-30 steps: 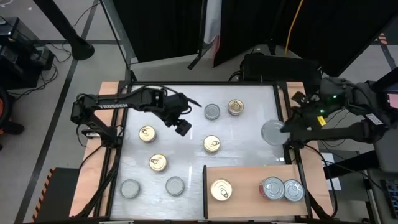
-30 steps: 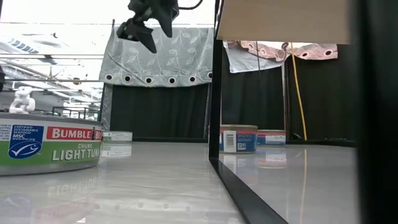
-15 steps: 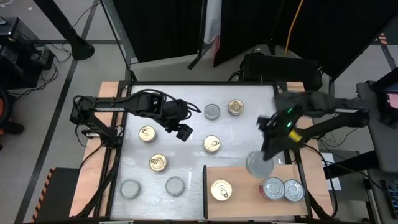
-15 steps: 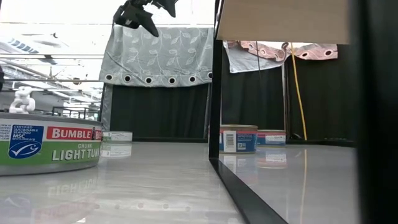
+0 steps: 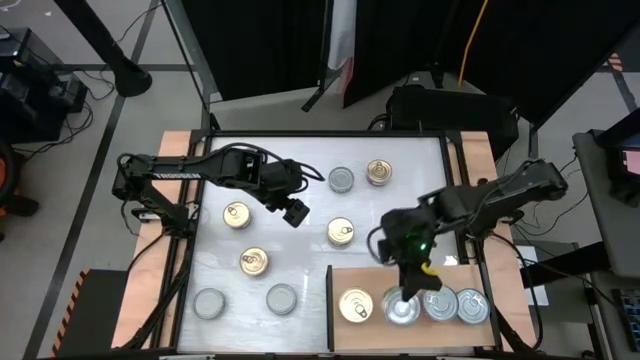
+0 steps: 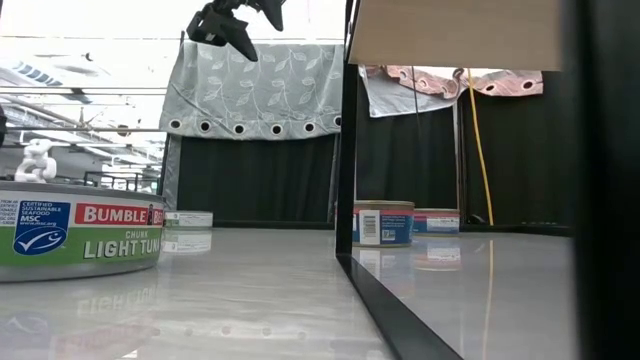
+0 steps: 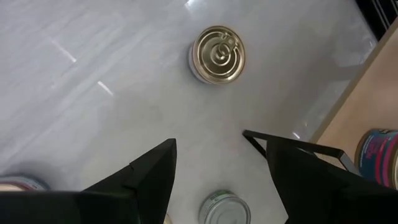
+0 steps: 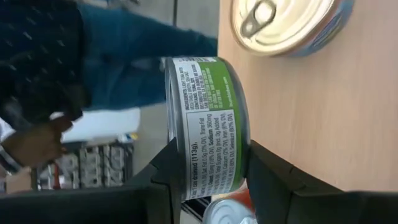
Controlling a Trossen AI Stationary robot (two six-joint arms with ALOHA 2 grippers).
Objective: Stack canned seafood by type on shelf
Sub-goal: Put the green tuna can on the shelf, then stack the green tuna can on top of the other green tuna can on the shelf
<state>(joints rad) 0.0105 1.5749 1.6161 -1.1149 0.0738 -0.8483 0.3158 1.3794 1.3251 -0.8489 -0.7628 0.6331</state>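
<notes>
Clamped on a green-labelled tin [image 8: 208, 127], my right gripper [image 5: 405, 300] holds it over the shelf [image 5: 385, 280], between a gold-top tin [image 5: 355, 305] and two silver tins [image 5: 455, 305]. My left gripper [image 5: 293, 209] hangs spread and empty above the table [image 5: 300, 255], near another gold-top can [image 7: 217, 53]. Other tins lie scattered there.

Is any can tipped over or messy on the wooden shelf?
Nothing stands out. The right gripper holds a green-labelled can over the shelf, beside a gold-topped can and two silver ones, all lying flat. The left gripper hangs open above the table.
</notes>
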